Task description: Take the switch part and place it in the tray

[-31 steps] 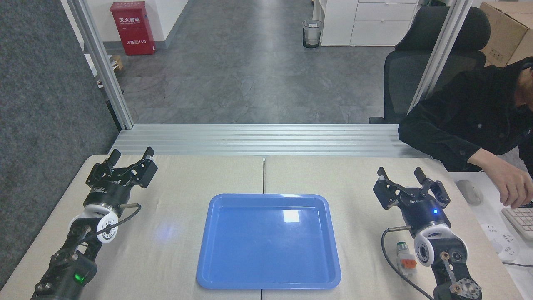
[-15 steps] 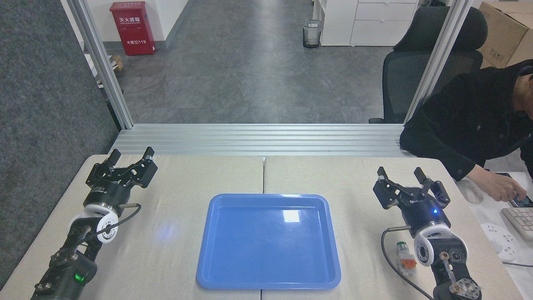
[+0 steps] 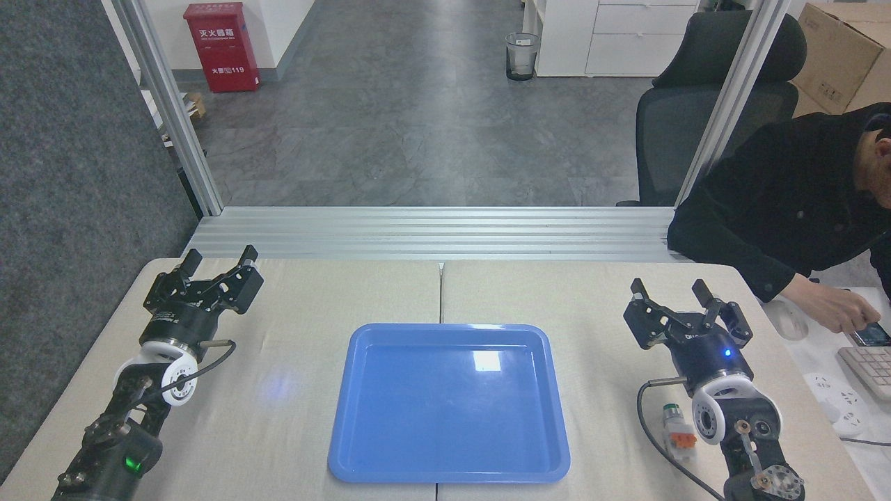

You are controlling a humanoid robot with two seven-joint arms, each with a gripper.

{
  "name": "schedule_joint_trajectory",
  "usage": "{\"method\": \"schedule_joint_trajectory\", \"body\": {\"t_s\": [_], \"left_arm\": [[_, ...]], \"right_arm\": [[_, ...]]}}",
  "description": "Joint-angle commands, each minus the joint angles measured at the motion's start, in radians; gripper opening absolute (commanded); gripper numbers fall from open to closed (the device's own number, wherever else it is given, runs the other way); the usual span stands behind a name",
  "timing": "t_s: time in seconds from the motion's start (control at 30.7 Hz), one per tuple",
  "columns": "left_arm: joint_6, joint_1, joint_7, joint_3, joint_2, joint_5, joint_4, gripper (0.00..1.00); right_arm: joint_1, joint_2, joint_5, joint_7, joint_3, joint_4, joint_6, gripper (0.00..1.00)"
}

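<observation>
Sitting near the table's (image 3: 313,292) front edge, the switch part (image 3: 676,428) lies right of the tray (image 3: 362,445), tucked against my right arm's wrist and cable (image 3: 651,435), long axis running front-to-back with the green cap end pointing away. Further back, right gripper (image 3: 672,291) and left gripper (image 3: 218,258) both have fingers spread wide, holding nothing. Beyond that, a person's hand (image 3: 839,311) is at a phone on the side desk.

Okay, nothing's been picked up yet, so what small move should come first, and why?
Probably draw the right gripper back toward the switch part. The part lies on the table beside that arm's wrist, nearer the robot than the open, empty gripper, and right of the tray. The left gripper is left of the tray.
</observation>
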State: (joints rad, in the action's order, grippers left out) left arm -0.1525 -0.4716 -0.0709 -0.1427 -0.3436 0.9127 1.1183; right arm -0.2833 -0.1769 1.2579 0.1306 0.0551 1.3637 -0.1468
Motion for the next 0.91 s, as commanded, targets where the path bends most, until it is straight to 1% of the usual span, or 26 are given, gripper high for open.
{"method": "schedule_joint_trajectory", "body": {"t_s": [0.0, 0.26, 0.88], "left_arm": [[0.001, 0.001, 0.0, 0.0, 0.0, 0.0, 0.0, 1.0], [0.001, 0.001, 0.0, 0.0, 0.0, 0.0, 0.0, 1.0], [0.001, 0.001, 0.0, 0.0, 0.0, 0.0, 0.0, 1.0]], "right_arm": [[0.001, 0.004, 0.0, 0.0, 0.0, 0.0, 0.0, 1.0], [0.001, 0.01, 0.0, -0.002, 0.002, 0.0, 0.001, 1.0], [0.001, 0.004, 0.0, -0.002, 0.0, 0.0, 0.001, 1.0]]}}
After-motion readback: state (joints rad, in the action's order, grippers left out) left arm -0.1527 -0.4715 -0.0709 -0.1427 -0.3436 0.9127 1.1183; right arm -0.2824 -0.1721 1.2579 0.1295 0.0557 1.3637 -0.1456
